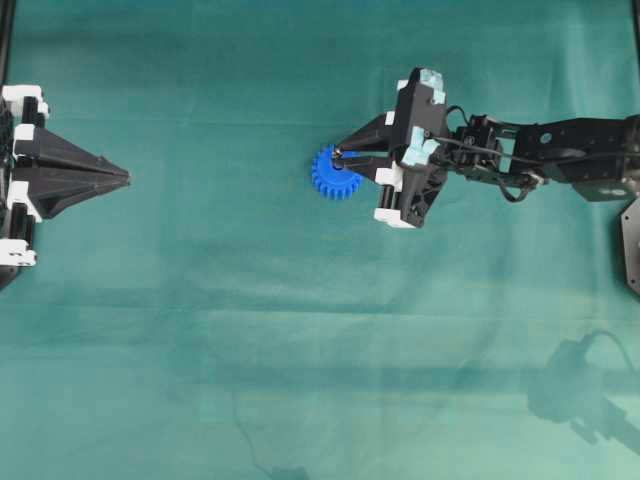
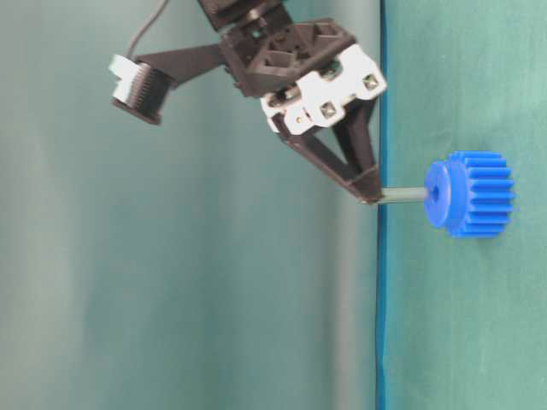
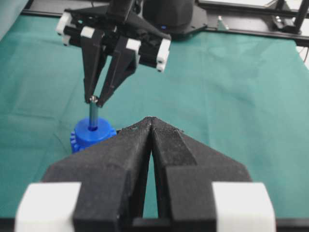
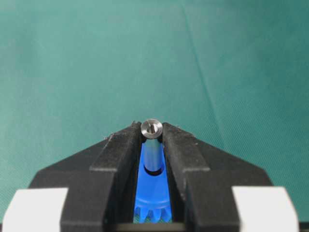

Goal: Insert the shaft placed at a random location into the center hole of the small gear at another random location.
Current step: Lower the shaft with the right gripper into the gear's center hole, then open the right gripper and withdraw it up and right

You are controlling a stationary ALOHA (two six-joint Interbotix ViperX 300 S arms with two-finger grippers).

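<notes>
Near the middle of the green cloth (image 1: 200,300) the right gripper (image 3: 94,99) pinches the top of the upright shaft (image 3: 92,116), whose lower end is just above the gear (image 1: 330,175) hub's hole, while the left gripper (image 1: 125,178), fingers together, rests far left.

1. The scene is evenly and brightly lit, without glare on the green cloth (image 1: 250,330).
2. A soft arm shadow is cast at the lower right of the overhead view.
3. The near fingers (image 3: 111,169) are slightly blurred in the left wrist view.
4. A small highlight is seen on the shaft (image 4: 151,128).
</notes>
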